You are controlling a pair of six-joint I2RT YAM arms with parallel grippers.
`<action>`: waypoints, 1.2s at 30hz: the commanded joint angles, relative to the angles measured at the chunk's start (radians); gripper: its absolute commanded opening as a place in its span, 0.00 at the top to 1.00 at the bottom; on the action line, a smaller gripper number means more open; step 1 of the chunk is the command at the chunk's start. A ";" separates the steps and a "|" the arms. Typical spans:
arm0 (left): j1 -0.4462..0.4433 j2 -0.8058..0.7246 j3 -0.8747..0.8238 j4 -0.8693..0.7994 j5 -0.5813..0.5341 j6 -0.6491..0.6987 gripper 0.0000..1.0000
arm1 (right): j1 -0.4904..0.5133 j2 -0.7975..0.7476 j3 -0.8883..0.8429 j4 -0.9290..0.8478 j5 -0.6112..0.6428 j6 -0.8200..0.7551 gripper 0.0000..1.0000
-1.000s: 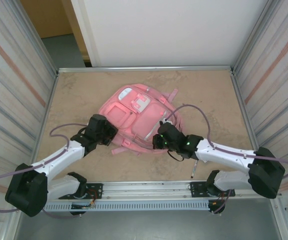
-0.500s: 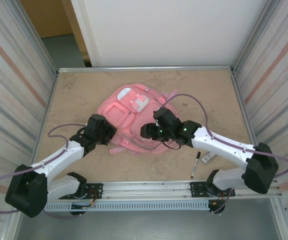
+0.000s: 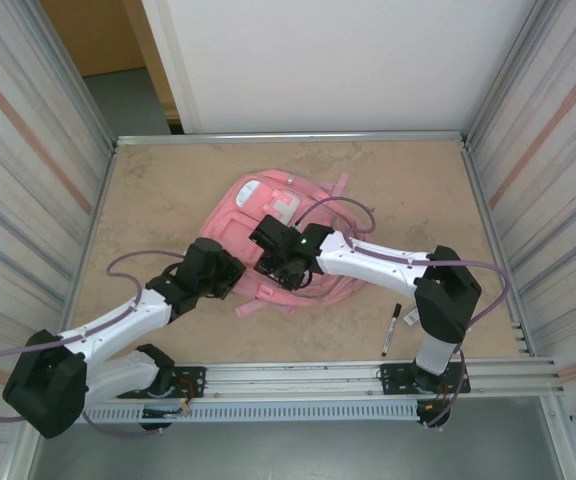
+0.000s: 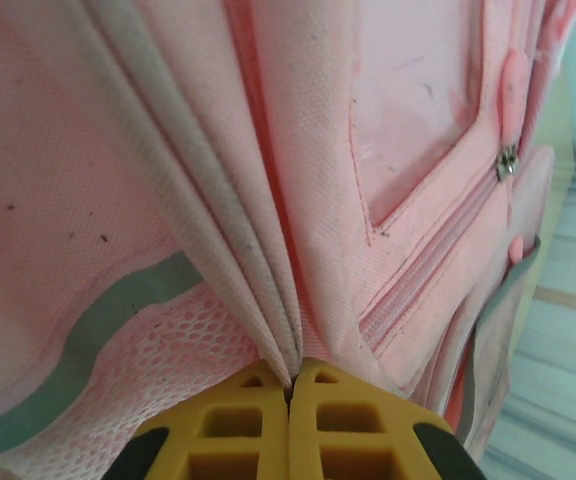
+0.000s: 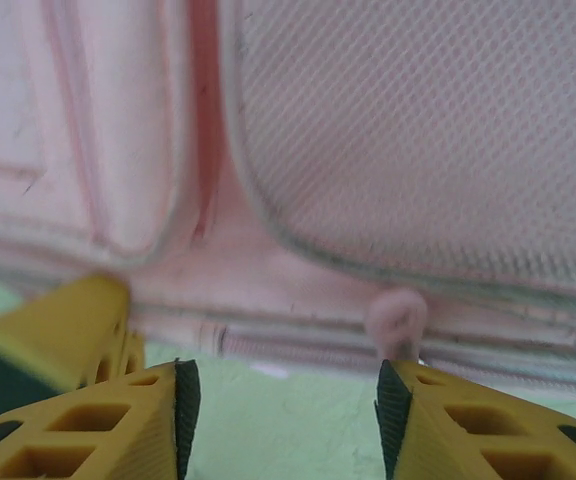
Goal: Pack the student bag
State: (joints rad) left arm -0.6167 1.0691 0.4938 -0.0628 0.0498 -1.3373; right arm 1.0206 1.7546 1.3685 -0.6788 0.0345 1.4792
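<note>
Fabric pinch on student bag point(image 3: 240, 216), lying flat mid-table.
Left gripper point(image 4: 290, 385) clamped on a fold of its cloth; right gripper point(image 5: 280, 400) jaws apart, just short of zipper pull point(image 5: 396, 318). Bag looks soft, limp, light, bunches when tugged; grab pull tab or seam.

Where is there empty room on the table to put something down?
The table is bare in the far left corner, between the student bag and the left wall, and at far right, between bag and right wall. The middle is crowded: the left arm and right arm meet over the bag. A marker lies near the right arm's base.
</note>
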 commanded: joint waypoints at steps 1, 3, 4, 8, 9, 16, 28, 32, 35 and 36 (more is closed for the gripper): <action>-0.033 -0.036 -0.017 0.038 -0.027 -0.026 1.00 | -0.002 0.046 -0.021 -0.172 0.075 0.084 0.52; -0.046 -0.038 -0.016 0.037 -0.040 -0.027 1.00 | -0.001 0.067 -0.006 -0.198 0.092 0.066 0.53; -0.049 -0.038 -0.017 0.038 -0.043 -0.024 1.00 | 0.002 0.072 0.002 -0.212 0.110 0.059 0.53; -0.051 -0.044 -0.037 0.035 -0.038 -0.034 1.00 | 0.022 0.059 0.033 -0.275 0.221 0.014 0.62; -0.051 -0.050 -0.051 0.043 -0.042 -0.046 1.00 | 0.027 0.048 0.032 -0.288 0.247 0.010 0.66; -0.052 -0.095 -0.078 0.017 -0.075 -0.060 1.00 | 0.016 0.004 -0.046 -0.223 0.214 0.007 0.76; -0.053 -0.111 -0.075 0.000 -0.062 -0.059 1.00 | 0.007 0.054 -0.067 -0.129 0.059 0.058 0.65; -0.061 -0.100 -0.083 0.012 -0.075 -0.077 1.00 | 0.003 0.025 -0.071 -0.121 0.059 0.058 0.58; -0.062 -0.091 -0.074 0.006 -0.073 -0.060 1.00 | -0.001 -0.007 -0.090 -0.085 0.051 0.022 0.59; -0.063 -0.090 -0.071 -0.004 -0.082 -0.059 1.00 | -0.003 -0.020 -0.102 -0.054 0.047 -0.026 0.59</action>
State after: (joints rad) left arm -0.6685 0.9833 0.4221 -0.0544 -0.0078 -1.3960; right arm 1.0313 1.7817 1.2964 -0.7849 0.0929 1.5059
